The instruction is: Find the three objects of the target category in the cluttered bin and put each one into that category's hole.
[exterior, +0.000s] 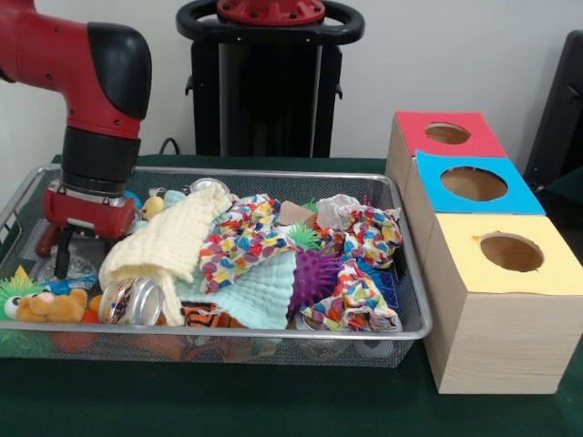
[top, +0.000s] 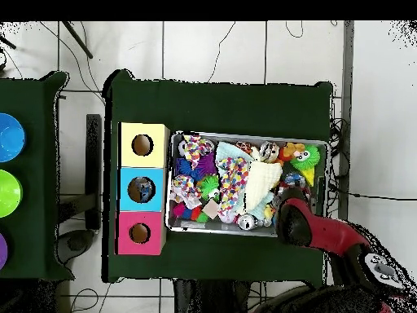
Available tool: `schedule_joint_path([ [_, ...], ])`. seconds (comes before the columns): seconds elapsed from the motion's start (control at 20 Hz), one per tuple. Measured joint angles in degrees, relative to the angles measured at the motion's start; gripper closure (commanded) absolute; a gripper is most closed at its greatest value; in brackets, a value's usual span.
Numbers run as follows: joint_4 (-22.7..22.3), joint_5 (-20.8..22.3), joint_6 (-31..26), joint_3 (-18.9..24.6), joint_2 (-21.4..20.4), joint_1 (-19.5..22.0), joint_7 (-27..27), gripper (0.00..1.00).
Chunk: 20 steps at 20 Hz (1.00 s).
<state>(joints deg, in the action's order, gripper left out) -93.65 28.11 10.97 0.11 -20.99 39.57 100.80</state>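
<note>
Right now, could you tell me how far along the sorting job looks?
Something already seems to lie inside the blue box's hole in the overhead view; the yellow hole and red hole look empty. In hand: the gripper is down in the bin's end farthest from the boxes, with no visible catch. The cloths, spiky balls and cans remain unsorted.

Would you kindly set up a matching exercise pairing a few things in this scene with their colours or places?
Things:
1. spiky ball
2. nearest box
3. can
4. gripper

Descriptions:
A. yellow top
B. at the bin's left end in the front view
C. purple
D. lying on its side under the pale yellow cloth

Pairs: 1-C, 2-A, 3-D, 4-B
</note>
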Motion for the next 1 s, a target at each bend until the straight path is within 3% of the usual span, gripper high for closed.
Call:
schedule_joint_path([
  [0.75, -4.58, -0.27, 0.28, -0.74, -2.81, 0.01, 0.0, 0.0],
  [1.0, -1.58, -7.87, 1.89, -8.04, 2.25, -7.23, -0.01, 0.0],
])
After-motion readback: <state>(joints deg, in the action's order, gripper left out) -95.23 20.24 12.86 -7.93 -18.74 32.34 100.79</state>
